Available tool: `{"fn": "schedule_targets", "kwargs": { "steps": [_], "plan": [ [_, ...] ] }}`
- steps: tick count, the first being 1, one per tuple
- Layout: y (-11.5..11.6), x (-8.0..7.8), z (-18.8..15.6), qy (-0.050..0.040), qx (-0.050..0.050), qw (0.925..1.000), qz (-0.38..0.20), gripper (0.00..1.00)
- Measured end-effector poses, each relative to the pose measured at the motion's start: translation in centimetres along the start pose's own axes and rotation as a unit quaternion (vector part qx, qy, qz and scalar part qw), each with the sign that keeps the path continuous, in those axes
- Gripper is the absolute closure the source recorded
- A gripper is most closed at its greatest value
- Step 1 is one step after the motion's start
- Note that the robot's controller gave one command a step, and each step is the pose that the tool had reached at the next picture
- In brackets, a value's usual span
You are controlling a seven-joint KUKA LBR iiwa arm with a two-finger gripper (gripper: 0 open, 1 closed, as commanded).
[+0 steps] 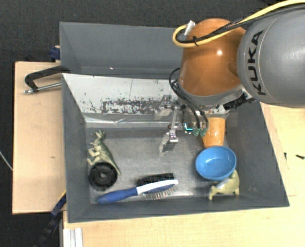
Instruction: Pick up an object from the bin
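gripper [169,140] above bare floor of bin [73,153] | open or closed: cannot tell | orange cup [215,131] near, to its right | blue bowl [215,163] right-below | black brush [155,179] below it

- In your grey metal bin [72,138], the green plastic dinosaur [98,147] lies by the left wall, and the black round wheel [102,175] touches it just in front.
- Along the front wall you have the blue-handled white-bristled brush [134,191], and the small black brush [155,179] lies just behind its head.
- At the right, the blue round plastic bowl [215,163] sits just before the orange plastic cup [215,131]. The yellow-green toy animal [225,188] lies in front of the bowl.
- The two-finger gripper [169,142] hangs over bare floor mid-bin, left of the cup.
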State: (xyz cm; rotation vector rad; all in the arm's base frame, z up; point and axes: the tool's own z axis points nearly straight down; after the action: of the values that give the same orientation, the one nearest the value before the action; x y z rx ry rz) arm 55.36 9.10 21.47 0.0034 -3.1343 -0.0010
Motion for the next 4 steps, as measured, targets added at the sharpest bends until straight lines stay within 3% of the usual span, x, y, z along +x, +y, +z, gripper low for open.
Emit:
{"fn": "schedule_targets", "kwargs": {
  "steps": [1, 2, 3, 4],
  "plan": [
    [3.6, 4.0, 13.5, -0.0318, 0.001, 0.9733, -0.227, 0.00],
    [9.2, 4.5, 12.5, -0.0126, 0.001, 0.9352, -0.354, 0.00],
    [14.5, -2.7, 11.3, -0.0085, 0.002, 0.8468, -0.532, 0.00],
    [14.6, 4.1, 14.1, -0.0069, 0.004, 0.6154, -0.788, 0.00]
  ]
}}
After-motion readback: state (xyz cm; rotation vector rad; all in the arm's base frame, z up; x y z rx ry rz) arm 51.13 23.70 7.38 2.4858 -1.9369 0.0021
